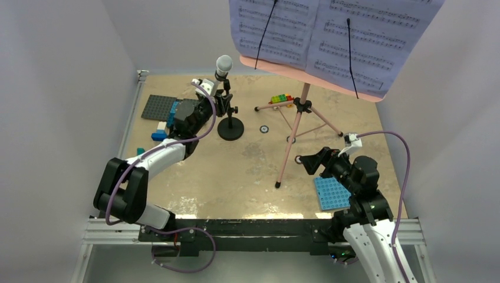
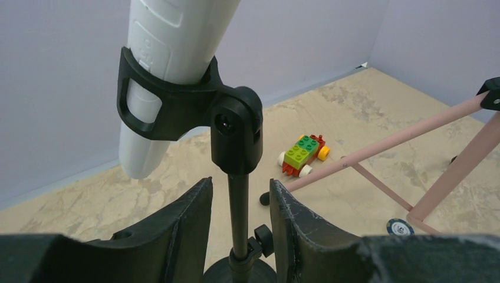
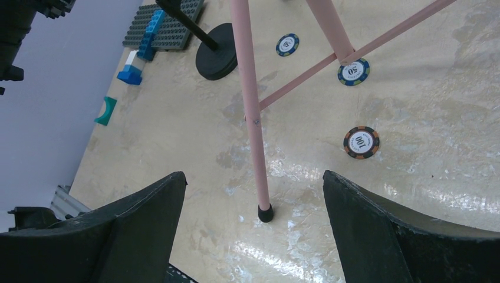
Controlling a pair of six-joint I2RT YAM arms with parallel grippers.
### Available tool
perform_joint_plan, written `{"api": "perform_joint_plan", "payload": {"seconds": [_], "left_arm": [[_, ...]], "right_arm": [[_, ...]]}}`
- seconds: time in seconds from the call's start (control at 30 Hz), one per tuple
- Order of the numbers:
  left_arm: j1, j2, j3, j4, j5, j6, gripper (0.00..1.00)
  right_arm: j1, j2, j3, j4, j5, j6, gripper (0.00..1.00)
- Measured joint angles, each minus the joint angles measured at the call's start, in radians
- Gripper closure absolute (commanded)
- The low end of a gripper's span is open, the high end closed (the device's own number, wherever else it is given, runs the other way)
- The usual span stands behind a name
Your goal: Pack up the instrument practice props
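Note:
A grey-white microphone (image 1: 223,65) (image 2: 171,65) sits clipped atop the thin black mic stand (image 1: 230,128) at the back left. My left gripper (image 1: 219,106) (image 2: 240,194) straddles the stand's pole (image 2: 238,212); the jaws are open, with a small gap on each side of the pole. The pink tripod music stand (image 1: 295,138) rises at centre right and carries lavender sheet-music pages (image 1: 330,35) on its desk. My right gripper (image 1: 309,162) (image 3: 252,175) hangs wide open just short of the near tripod leg (image 3: 247,88), holding nothing.
A grey studded plate (image 1: 158,107) and blue bricks (image 1: 159,134) lie at the left. A blue plate (image 1: 332,193) lies under the right arm. A toy brick car (image 2: 303,154) stands behind the tripod. Poker chips (image 3: 361,142) dot the table among the tripod legs.

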Motion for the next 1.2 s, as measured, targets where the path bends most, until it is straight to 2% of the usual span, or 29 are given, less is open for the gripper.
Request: {"api": "perform_joint_plan", "payload": {"seconds": [0.17, 0.5, 0.63, 0.9, 1.2], "left_arm": [[0.000, 0.023, 0.000, -0.005, -0.018, 0.003, 0.55], [0.000, 0.062, 0.006, 0.000, -0.021, 0.003, 0.61], [0.000, 0.076, 0.020, 0.004, -0.021, 0.003, 0.67], [0.000, 0.087, 0.024, 0.012, -0.012, 0.001, 0.99], [0.000, 0.021, -0.026, -0.003, 0.001, 0.001, 1.00]], "right_arm": [[0.000, 0.000, 0.000, 0.000, 0.000, 0.000, 0.09], [0.000, 0.008, 0.000, 0.001, 0.000, 0.000, 0.09], [0.000, 0.008, 0.000, 0.001, 0.000, 0.000, 0.09], [0.000, 0.008, 0.000, 0.001, 0.000, 0.001, 0.09], [0.000, 0.007, 0.000, 0.001, 0.000, 0.003, 0.09]]}}
